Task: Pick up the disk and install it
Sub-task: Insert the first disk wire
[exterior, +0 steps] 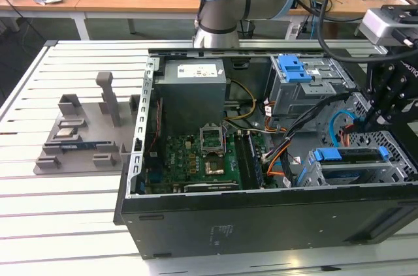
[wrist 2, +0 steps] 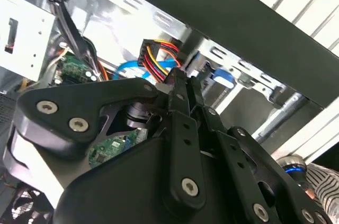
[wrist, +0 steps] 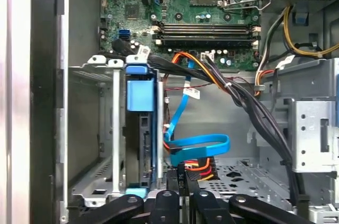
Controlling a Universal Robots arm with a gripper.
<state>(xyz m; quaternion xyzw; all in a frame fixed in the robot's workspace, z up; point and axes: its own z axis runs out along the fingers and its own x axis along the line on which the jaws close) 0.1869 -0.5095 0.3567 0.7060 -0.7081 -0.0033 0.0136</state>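
Just beyond the black gripper (wrist: 181,181) fingers lie a bright blue flat cable (wrist: 198,147) and red, yellow and black wires (wrist: 198,167); beside them the disk (wrist: 142,128) shows blue rails; farther off, a green motherboard (wrist: 196,7)

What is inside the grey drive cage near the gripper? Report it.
The disk sits in one slot of the cage, blue rail end showing; the neighbouring slot looks bare. Cage walls cover the disk's label.

a white slatted table (exterior: 65,204) fills the frame; an open black computer case (exterior: 261,217) sits centre-right, a grey fixture (exterior: 85,136) at left.
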